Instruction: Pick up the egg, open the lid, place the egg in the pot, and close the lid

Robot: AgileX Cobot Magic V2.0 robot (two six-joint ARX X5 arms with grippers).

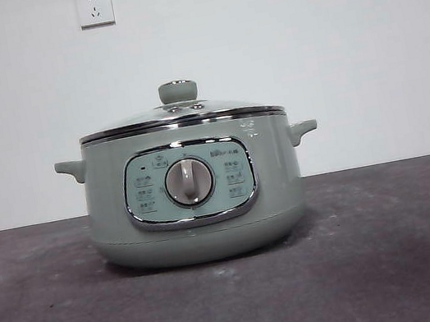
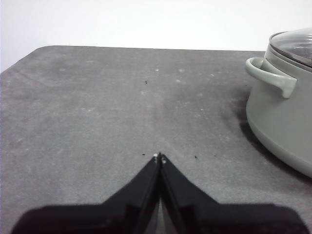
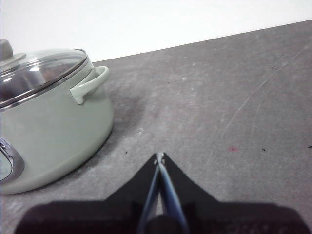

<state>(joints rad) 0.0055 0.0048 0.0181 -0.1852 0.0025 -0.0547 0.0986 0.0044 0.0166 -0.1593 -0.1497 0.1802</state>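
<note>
The pale sage-green pot [image 1: 195,198] stands in the middle of the dark table, its dial panel facing the front view. The glass lid [image 1: 180,115] with its green knob sits shut on the pot. The egg is not in view in any frame. My left gripper [image 2: 159,157] is shut and empty above bare table, with the pot [image 2: 282,112] off to one side of it. My right gripper [image 3: 160,157] is shut and empty above bare table, with the pot [image 3: 53,131] and lid [image 3: 39,73] to its other side. Neither gripper shows in the front view.
The dark grey table [image 1: 397,246] runs to a white wall behind. Two wall sockets [image 1: 95,7] sit high on the wall. The pot's side handles [image 2: 270,75] [image 3: 90,83] stick out toward each gripper.
</note>
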